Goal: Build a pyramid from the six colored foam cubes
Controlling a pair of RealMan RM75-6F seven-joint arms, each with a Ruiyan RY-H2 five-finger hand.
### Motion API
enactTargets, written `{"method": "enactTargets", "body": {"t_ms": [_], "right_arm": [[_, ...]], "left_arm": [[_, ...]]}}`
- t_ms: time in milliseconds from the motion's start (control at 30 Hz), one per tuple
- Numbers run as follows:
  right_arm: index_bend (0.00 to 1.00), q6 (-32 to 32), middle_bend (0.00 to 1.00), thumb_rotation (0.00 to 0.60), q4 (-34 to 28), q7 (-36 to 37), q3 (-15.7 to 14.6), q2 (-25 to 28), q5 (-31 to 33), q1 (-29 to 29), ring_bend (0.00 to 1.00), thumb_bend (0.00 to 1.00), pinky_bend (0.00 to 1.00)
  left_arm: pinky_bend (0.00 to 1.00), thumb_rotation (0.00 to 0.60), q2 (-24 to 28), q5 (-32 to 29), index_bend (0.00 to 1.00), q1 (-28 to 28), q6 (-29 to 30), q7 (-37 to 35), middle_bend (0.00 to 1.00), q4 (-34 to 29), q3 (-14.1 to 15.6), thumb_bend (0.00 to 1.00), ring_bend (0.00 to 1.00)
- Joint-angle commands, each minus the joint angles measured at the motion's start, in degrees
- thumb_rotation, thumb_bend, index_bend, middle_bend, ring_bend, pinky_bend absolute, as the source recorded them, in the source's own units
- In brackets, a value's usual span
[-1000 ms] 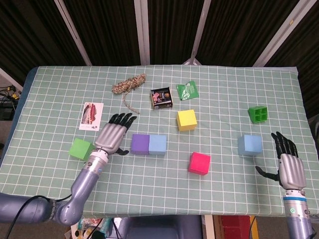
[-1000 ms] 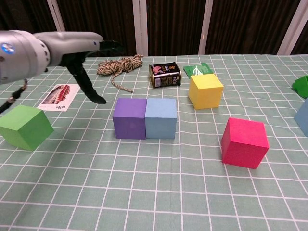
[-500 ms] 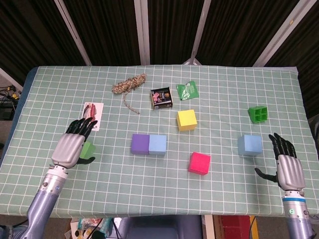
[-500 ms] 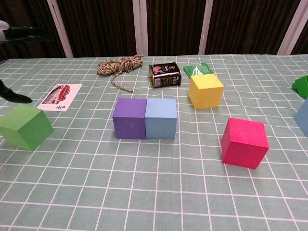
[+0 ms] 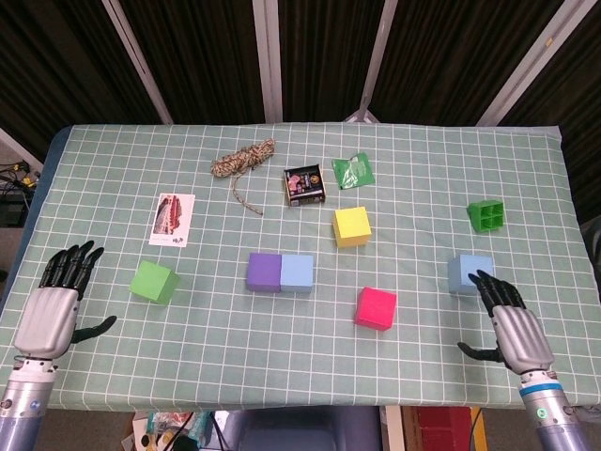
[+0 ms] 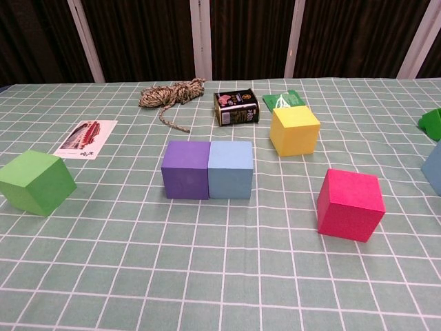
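A purple cube (image 5: 264, 272) (image 6: 186, 169) and a light blue cube (image 5: 298, 272) (image 6: 231, 169) sit side by side, touching, mid-table. The yellow cube (image 5: 351, 226) (image 6: 294, 129) lies behind them to the right, the pink cube (image 5: 376, 307) (image 6: 350, 203) in front right. The green cube (image 5: 154, 281) (image 6: 36, 181) stands alone on the left. A second blue cube (image 5: 467, 272) (image 6: 434, 167) is far right. My left hand (image 5: 54, 303) hovers open at the table's left front edge. My right hand (image 5: 512, 331) is open just in front of the second blue cube. Neither hand shows in the chest view.
Along the back lie a coil of twine (image 5: 243, 158), a small dark tin (image 5: 304, 185), a green packet (image 5: 353, 171) and a picture card (image 5: 172, 219). A green four-cell block (image 5: 486, 215) sits at the right, behind the blue cube.
My left hand has drawn back from beside the purple cube, past the green cube, to the left front edge. My right hand has shifted slightly left toward the far-right blue cube.
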Motion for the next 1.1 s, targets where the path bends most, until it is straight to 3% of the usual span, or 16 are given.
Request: {"method": "enactTargets", "body": {"t_ms": [33, 233, 500, 833, 1100], "right_arm": [[0.0, -1.9, 0.0, 0.6, -2.0, -2.1, -1.1, -0.2, 0.0, 1.1, 0.0, 0.18, 0.0], [0.0, -3.8, 0.0, 0.6, -3.2, -7.9, -0.2, -5.1, 3.0, 3.8, 0.0, 0.18, 0.0], [0.0, -4.9, 0.0, 0.6, -3.5, -17.2, 3.6, -12.1, 12.5, 9.3, 0.0, 0.18, 0.0], [0.0, -4.3, 0.0, 0.6, -3.3, -24.2, 6.5, -18.3, 25.2, 14.9, 0.0, 0.18, 0.0], [0.0, -2.9, 0.14, 0.6, -2.1, -26.9, 6.6, -21.9, 29.7, 17.5, 0.04, 0.18, 0.0]], "left_arm": [[0.0, 0.6, -1.0, 0.6, 0.0, 1.9, -0.4, -2.4, 0.01, 3.2, -0.2, 0.1, 0.0], [0.0, 0.6, -1.6, 1.4, 0.0, 2.5, -2.7, -3.4, 0.01, 4.9, -1.4, 0.1, 0.0], [0.0, 0.6, -1.1, 1.1, 0.0, 3.4, -4.7, -5.2, 0.01, 5.2, -3.8, 0.1, 0.0], [0.0, 0.6, 2.8, 0.9, 0.0, 3.2, -7.0, -4.1, 0.01, 0.2, -6.7, 0.1, 0.0], [0.0, 0.6, 5.2, 0.1, 0.0, 3.4, -8.2, -2.7, 0.01, -3.4, -8.4, 0.1, 0.0]]}}
